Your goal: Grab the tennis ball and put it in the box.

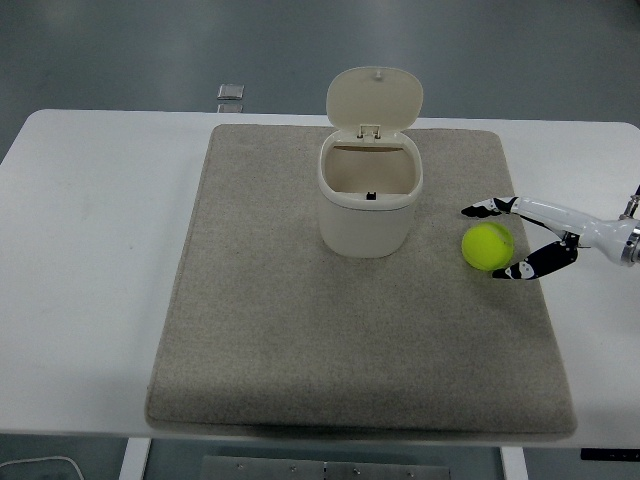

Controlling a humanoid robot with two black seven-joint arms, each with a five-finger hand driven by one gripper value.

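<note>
One tennis ball [488, 246], round and so without any long axis or heading, lies on the grey mat [300, 350] just right of the single cream box [368, 205]. The box stands upright with its hinged lid [374, 97] tipped back, and its visible interior holds nothing. The right hand [500, 242] reaches in with fingers spread either side of the ball, not closed on it, above the grey mat.

A white table [90, 250] is stretching out under me, carrying a large grey-beige mat [300, 340] that is lying flat across its middle and reaching nearly to the near edge, with bare white surface showing on both sides.
</note>
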